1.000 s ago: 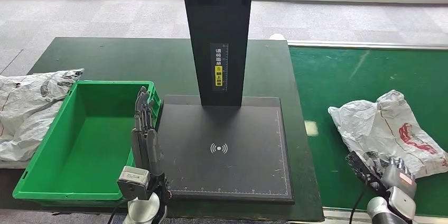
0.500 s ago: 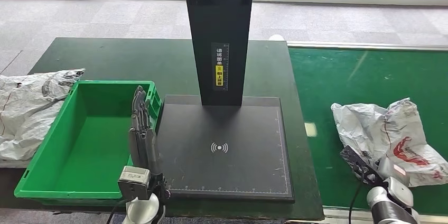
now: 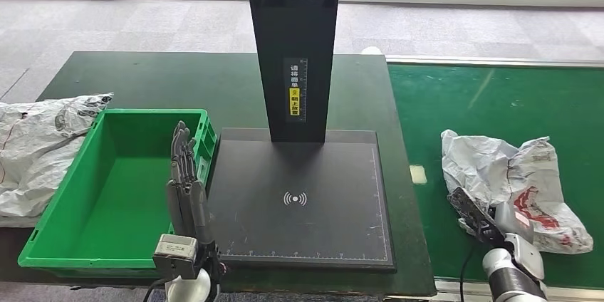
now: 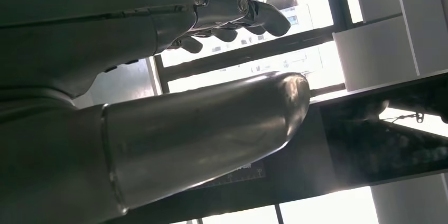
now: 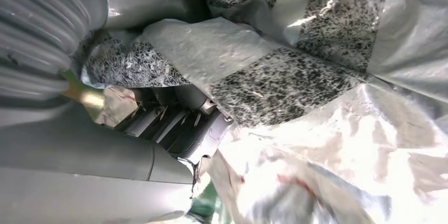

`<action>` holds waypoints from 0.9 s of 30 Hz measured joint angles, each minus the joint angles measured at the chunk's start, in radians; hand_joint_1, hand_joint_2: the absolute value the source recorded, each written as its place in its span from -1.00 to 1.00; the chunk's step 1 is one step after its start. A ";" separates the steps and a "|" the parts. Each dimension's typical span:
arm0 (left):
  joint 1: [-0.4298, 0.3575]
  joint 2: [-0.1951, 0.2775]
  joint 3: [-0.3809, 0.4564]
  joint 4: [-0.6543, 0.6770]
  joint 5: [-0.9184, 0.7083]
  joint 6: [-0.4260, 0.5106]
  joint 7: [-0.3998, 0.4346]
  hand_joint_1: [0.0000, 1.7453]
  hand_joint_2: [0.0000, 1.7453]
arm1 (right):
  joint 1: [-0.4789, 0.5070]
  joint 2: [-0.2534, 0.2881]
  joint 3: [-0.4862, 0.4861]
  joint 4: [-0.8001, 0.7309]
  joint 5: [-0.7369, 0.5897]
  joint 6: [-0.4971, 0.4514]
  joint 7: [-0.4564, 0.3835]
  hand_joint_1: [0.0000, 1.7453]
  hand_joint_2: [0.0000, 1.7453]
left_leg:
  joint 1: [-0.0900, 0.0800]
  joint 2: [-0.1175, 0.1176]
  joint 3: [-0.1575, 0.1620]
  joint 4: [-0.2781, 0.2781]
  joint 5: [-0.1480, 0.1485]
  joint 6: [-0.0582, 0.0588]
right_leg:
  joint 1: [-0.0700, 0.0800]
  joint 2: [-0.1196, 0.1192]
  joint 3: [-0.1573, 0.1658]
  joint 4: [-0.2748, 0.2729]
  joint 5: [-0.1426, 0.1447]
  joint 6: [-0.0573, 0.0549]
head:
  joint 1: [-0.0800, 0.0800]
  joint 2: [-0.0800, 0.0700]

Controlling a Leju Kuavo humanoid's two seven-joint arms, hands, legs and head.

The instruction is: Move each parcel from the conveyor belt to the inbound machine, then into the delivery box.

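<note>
A crumpled white plastic parcel [image 3: 513,177] with red print lies on the green conveyor belt [image 3: 498,95] at the right. My right hand [image 3: 486,222] is at its near left edge and grips it. In the right wrist view the thumb lies over the parcel's [image 5: 317,76] film and the dark fingers [image 5: 177,123] are tucked under a fold. My left hand [image 3: 185,188] stands with straight, spread fingers over the seam between the green delivery box [image 3: 50,224] and the inbound machine's black plate [image 3: 313,167], holding nothing. The box is empty.
The machine's tall black column [image 3: 292,31] rises from the back of the plate. Another white parcel [image 3: 35,145] lies on the dark table left of the box. Grey floor and windows lie beyond the table.
The parcel has bunched up and slid left along the belt with my right hand, which moved left too. My left hand drifted slightly left toward the box.
</note>
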 joint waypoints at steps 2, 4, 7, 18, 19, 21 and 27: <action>0.011 0.000 0.000 -0.010 -0.006 0.000 -0.004 -1.00 -1.00 | 0.002 0.025 -0.002 -0.030 -0.100 -0.041 -0.094 1.00 1.00 | 0.000 -0.002 0.000 0.000 0.002 0.000 | 0.000 -0.001 -0.003 0.000 0.001 0.000 | 0.000 0.000; 0.018 0.000 0.000 -0.014 -0.008 0.000 -0.008 -1.00 -1.00 | 0.009 0.048 -0.004 -0.075 -0.212 -0.051 -0.183 1.00 1.00 | 0.000 -0.004 -0.002 0.000 0.004 -0.001 | 0.000 -0.004 -0.005 0.000 0.001 0.000 | 0.000 0.000; 0.020 0.000 0.000 -0.014 -0.009 0.000 -0.014 -1.00 -1.00 | 0.036 0.083 -0.004 -0.163 -0.365 -0.031 -0.287 1.00 1.00 | 0.000 -0.005 -0.003 0.000 0.004 -0.001 | 0.000 -0.005 -0.005 0.001 0.001 -0.001 | 0.000 0.000; 0.020 0.000 0.000 -0.013 -0.009 0.000 -0.019 -1.00 -1.00 | 0.135 0.146 0.000 -0.365 -0.530 0.013 -0.365 1.00 1.00 | 0.000 -0.004 -0.006 0.000 0.004 -0.001 | 0.000 -0.004 -0.008 0.000 0.001 0.000 | 0.000 0.000; 0.020 0.000 0.000 -0.013 -0.009 0.000 -0.020 -1.00 -1.00 | 0.140 0.149 0.000 -0.374 -0.532 0.014 -0.365 1.00 1.00 | 0.000 -0.004 -0.006 0.000 0.004 -0.001 | 0.000 -0.004 -0.008 0.001 0.001 0.000 | 0.000 0.000; 0.020 0.000 0.000 -0.013 -0.009 0.000 -0.020 -1.00 -1.00 | 0.146 0.152 0.001 -0.387 -0.535 0.016 -0.364 1.00 1.00 | 0.000 -0.004 -0.006 0.000 0.004 -0.001 | 0.000 -0.004 -0.008 0.001 0.001 0.000 | 0.000 0.000; 0.020 0.000 0.000 -0.013 -0.009 0.000 -0.020 -1.00 -1.00 | 0.155 0.156 0.004 -0.410 -0.547 0.019 -0.365 1.00 1.00 | 0.000 -0.004 -0.006 0.000 0.004 -0.001 | 0.000 -0.004 -0.008 0.001 0.001 0.000 | 0.000 0.000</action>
